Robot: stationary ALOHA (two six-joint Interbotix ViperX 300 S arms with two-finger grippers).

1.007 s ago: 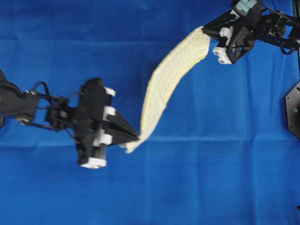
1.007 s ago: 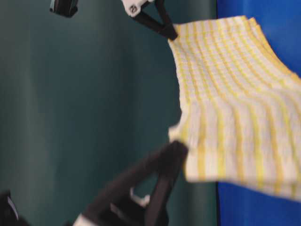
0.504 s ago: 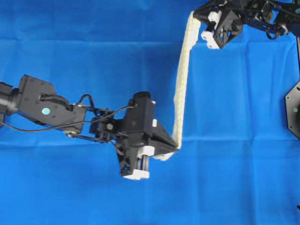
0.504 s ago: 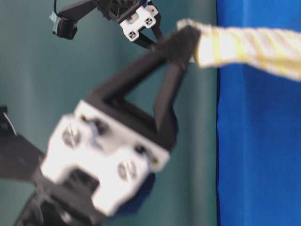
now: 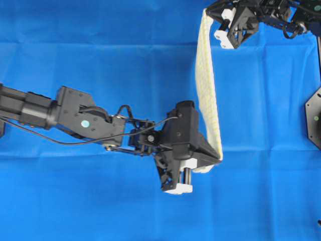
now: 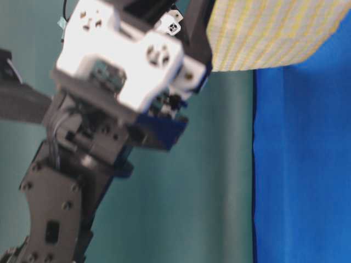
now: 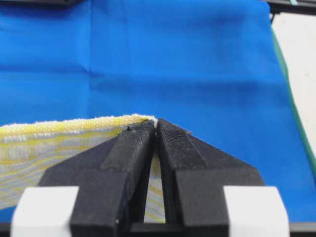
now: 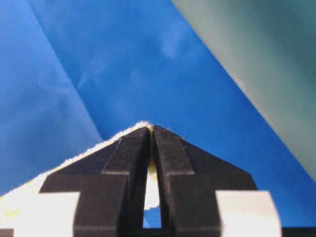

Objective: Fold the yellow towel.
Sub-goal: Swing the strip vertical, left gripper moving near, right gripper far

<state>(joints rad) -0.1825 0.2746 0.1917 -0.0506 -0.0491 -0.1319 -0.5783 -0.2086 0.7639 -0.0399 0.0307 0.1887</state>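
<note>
The yellow towel (image 5: 206, 80) hangs in the air above the blue sheet, stretched as a narrow band between both grippers. My left gripper (image 5: 219, 159) is shut on its near corner, just right of centre. My right gripper (image 5: 205, 11) is shut on the far corner at the top edge. In the left wrist view the towel's (image 7: 59, 136) yellow hem runs left from the pinched jaws of the left gripper (image 7: 155, 123). In the right wrist view the right gripper (image 8: 151, 129) pinches a corner of the towel (image 8: 74, 160). At table level the towel (image 6: 274, 30) hangs at the top right.
A large blue sheet (image 5: 100, 55) covers the table. A black mount (image 5: 313, 118) stands at the right edge. At table level the left arm (image 6: 98, 126) fills the foreground, with a teal wall (image 6: 219, 181) behind it.
My left gripper has swept right across the sheet with its towel corner. The right gripper has drawn back toward the top edge. The towel has turned from a slanted band to nearly straight.
</note>
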